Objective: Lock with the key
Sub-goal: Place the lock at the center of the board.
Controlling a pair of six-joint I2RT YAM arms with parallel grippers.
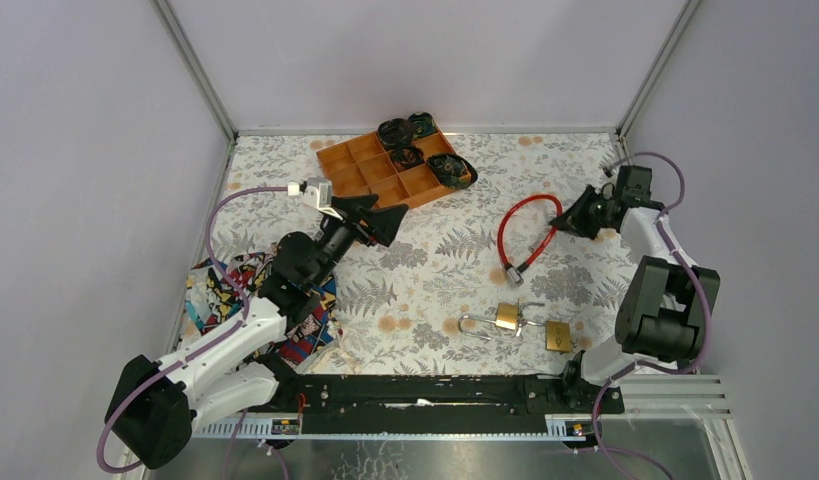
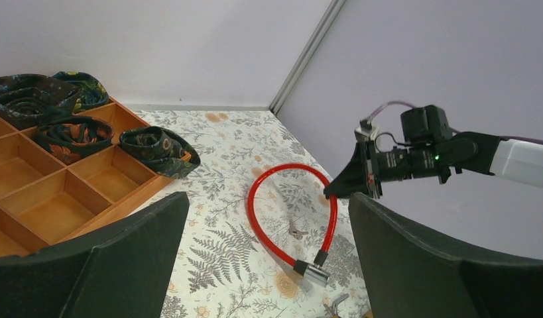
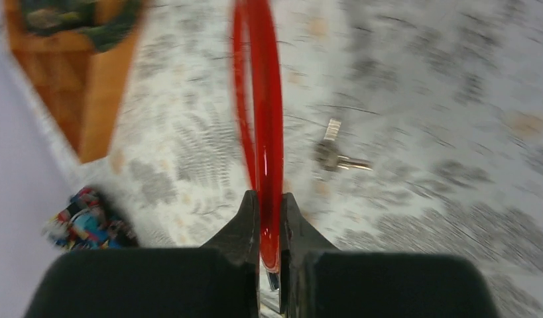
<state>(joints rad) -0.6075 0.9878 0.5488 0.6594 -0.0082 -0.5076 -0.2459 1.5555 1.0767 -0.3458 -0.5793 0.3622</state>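
A red cable lock hangs looped from my right gripper over the floral table, its metal lock end toward the front. My right gripper is shut on the cable's right side; in the right wrist view the red cable runs between the closed fingers of the gripper. A small silver key lies on the table under the loop and also shows in the left wrist view. My left gripper is open and empty, raised left of the loop.
An orange compartment tray with rolled dark fabric pieces stands at the back. Two brass padlocks lie near the front. A colourful cloth lies at the left under the left arm.
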